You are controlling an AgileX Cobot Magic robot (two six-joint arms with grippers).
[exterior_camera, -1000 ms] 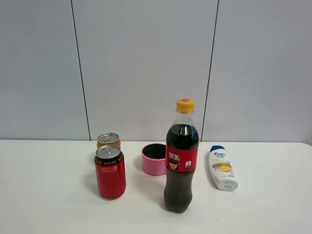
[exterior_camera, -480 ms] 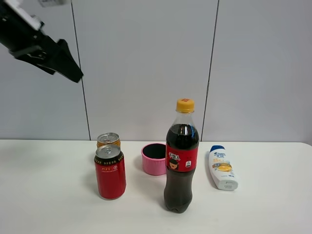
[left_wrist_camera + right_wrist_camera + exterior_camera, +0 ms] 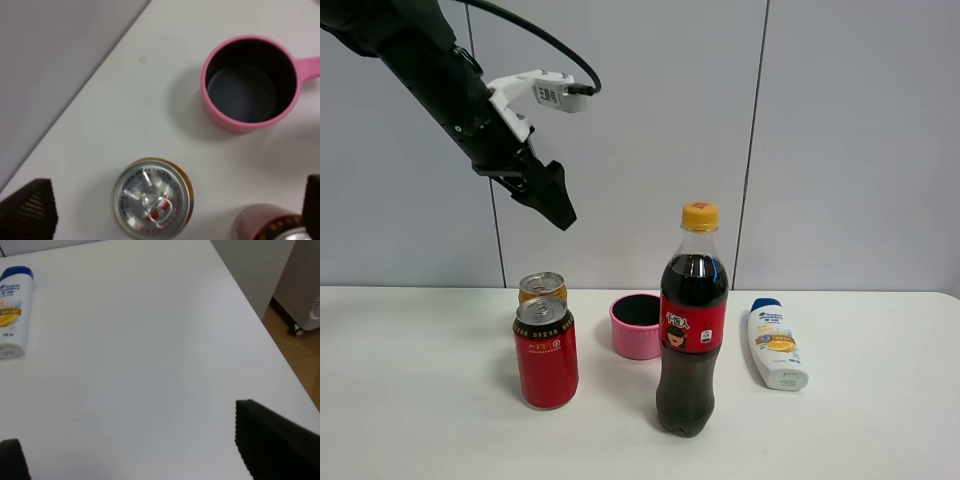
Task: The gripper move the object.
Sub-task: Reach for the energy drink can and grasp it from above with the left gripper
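White worktop, pale grey panelled wall behind it. Red can stood upright on the left, silver top, gold band round the shoulder. Pink cup stood right of the red can and a bit further back, apart from it, dark inside, handle seen in left wrist view. Cola bottle stood upright in front and to the right of the cup, yellow cap, red label, dark drink up to the shoulder. White shampoo bottle lay flat, right of the cola bottle, apart from it, blue cap toward the wall. Right wrist view showed wood-tone floor and a white perforated unit on a castor beyond the worktop edge
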